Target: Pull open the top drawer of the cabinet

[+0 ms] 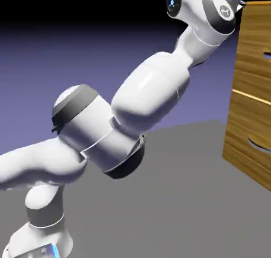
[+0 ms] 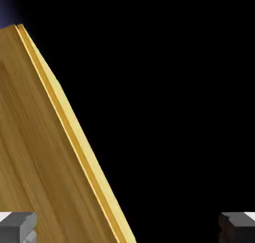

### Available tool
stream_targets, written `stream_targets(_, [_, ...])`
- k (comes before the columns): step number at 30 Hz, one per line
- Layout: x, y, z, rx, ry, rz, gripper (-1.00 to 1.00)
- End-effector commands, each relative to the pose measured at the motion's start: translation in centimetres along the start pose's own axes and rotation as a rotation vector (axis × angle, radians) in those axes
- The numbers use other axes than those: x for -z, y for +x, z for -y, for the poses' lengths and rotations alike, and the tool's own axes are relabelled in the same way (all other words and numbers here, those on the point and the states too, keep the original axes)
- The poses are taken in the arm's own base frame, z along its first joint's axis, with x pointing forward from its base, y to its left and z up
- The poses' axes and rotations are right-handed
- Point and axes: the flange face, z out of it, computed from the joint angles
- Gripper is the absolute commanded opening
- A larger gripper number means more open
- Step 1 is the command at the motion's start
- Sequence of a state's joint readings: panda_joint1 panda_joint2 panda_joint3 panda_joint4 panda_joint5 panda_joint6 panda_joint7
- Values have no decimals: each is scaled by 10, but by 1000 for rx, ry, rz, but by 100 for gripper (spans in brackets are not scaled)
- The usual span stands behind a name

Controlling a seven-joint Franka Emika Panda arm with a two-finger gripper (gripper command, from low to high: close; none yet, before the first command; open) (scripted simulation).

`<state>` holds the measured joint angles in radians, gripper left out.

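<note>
In the exterior view, one tall golden-brown wood-grain cabinet (image 1: 249, 87) stands at three o'clock on the grey desk (image 1: 180, 198). Its top drawer (image 1: 255, 37) shows a handle sliver at the edge; two drawer fronts are visible. The white arm's wrist sits at one o'clock.

In the hand view, the claw (image 2: 127, 227) is spread wide, empty, wood at nine o'clock. No handle shows; closing here would likely miss.

Grey table top (image 1: 180, 198) — blue-violet backdrop (image 1: 63, 61) fading to black above.
</note>
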<state>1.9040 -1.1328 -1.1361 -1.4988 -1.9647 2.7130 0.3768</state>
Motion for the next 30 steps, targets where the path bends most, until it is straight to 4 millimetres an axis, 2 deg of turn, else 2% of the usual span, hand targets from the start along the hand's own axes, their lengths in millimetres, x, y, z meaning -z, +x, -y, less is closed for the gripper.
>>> stream_targets(1, [-13, -11, 5, 22, -8, 12, 0])
stream_targets(4, [-51, -45, 27, 96, -27, 51, 0])
stream_targets(7, [-88, -80, 57, 181, -40, 93, 0])
stream_targets(12, [-141, -139, 122, 352, -49, 160, 0])
stream_targets(14, [-156, -157, 147, 414, -49, 179, 0])
stream_targets(22, [-183, -144, 139, 413, -58, 156, 0])
stream_targets(25, [-193, -149, 138, 412, -57, 160, 0])
stream_targets(29, [-205, -165, 143, 414, -49, 179, 0])
stream_targets(30, [-205, -165, 143, 414, -49, 179, -100])
